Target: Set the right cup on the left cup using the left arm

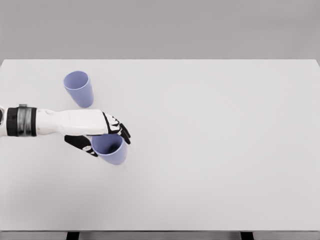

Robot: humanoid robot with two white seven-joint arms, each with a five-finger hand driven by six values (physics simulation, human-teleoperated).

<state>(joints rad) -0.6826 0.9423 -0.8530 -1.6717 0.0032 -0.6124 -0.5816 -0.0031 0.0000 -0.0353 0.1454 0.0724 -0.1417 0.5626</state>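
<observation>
Head view | left robot hand (102,134) grips right cup (111,149) | left cup (79,88) apart

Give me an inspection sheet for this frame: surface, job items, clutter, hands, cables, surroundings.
Surface: white table, plain and flat, front edge near the bottom of the head view.
Job's things: two lavender cups. Far cup stands free at the left rear. Near cup sits in front of it, slightly right, inside the hand's grasp.
Clutter: nothing seen.
Hands: left hand comes in from the left edge, thumb and fingers wrapped around the near cup. Whether the cup is lifted off the table cannot be told. Right hand not in view.
Cables: nothing seen.
Surroundings: grey backdrop behind the table; dark table legs at the bottom edge.
</observation>
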